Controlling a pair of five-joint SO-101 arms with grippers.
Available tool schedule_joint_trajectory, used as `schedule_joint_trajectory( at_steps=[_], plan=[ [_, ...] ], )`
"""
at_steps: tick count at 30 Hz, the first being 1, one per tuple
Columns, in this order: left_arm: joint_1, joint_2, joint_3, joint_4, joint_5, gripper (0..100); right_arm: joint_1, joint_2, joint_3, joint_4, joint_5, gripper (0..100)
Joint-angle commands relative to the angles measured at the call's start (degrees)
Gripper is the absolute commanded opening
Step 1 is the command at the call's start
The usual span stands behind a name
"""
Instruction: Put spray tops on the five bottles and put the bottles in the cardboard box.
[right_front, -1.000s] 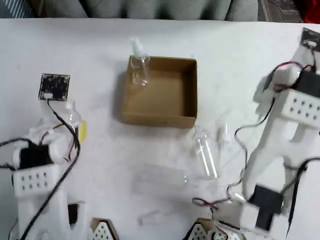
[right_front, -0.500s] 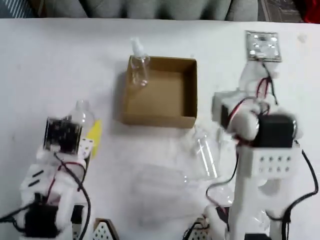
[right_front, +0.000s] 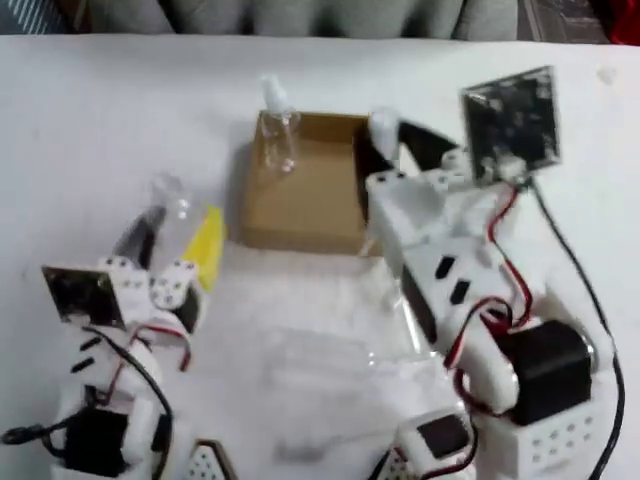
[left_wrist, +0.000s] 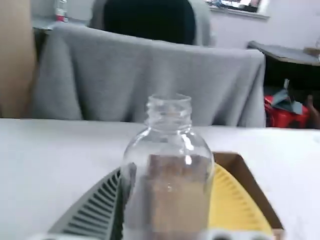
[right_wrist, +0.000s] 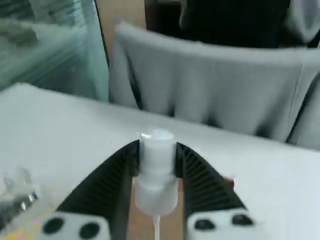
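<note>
My left gripper (right_front: 172, 232) is shut on a clear bottle (right_front: 170, 194) with an open neck, held upright left of the cardboard box (right_front: 300, 190). In the left wrist view the bottle (left_wrist: 167, 165) stands between the grey and yellow fingers (left_wrist: 232, 210), with the box (left_wrist: 247, 180) behind it. My right gripper (right_front: 384, 135) is shut on a white spray top (right_front: 382, 124) over the box's right wall. The right wrist view shows the spray top (right_wrist: 157, 172) clamped between black fingers (right_wrist: 102, 187), its tube hanging down. A capped bottle (right_front: 278, 128) stands at the box's far left corner.
Clear bottles lie on the table in front of the box, one (right_front: 320, 358) in the middle and one (right_front: 400, 300) partly under the right arm. A loose spray top (right_front: 300, 452) lies near the front edge. Both arm bases fill the front corners.
The right arm swung in from the right and now holds a spray top over the box's right wall. The left gripper shifted right towards the box with its bottle.
</note>
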Motion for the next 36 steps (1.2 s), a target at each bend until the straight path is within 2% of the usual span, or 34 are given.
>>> schedule_joint_trajectory(
  at_steps=[1,5,8,17,29,36],
  plan=[
    [6.29,-0.92,3.25,-2.81,0.88,2,-0.48,-1.98,-0.26,-7.78,0.62,1.6],
    [7.52,-0.92,5.63,-2.81,-1.14,2,-3.12,-8.40,2.73,-7.43,0.62,1.6],
    [7.87,-0.92,5.80,-2.46,-1.41,2,-5.14,-14.37,9.49,-11.12,0.62,1.6],
    [7.96,-1.89,8.97,-2.73,-1.41,2,-5.32,-25.71,33.49,-38.46,0.62,1.6],
    [7.96,-5.14,13.27,-2.90,-1.41,2,-5.41,-9.19,33.41,-56.04,0.62,1.6],
    [7.60,-5.14,17.85,-9.05,-1.49,2,-8.04,3.65,23.12,-57.36,0.35,1.6]
  ],
)
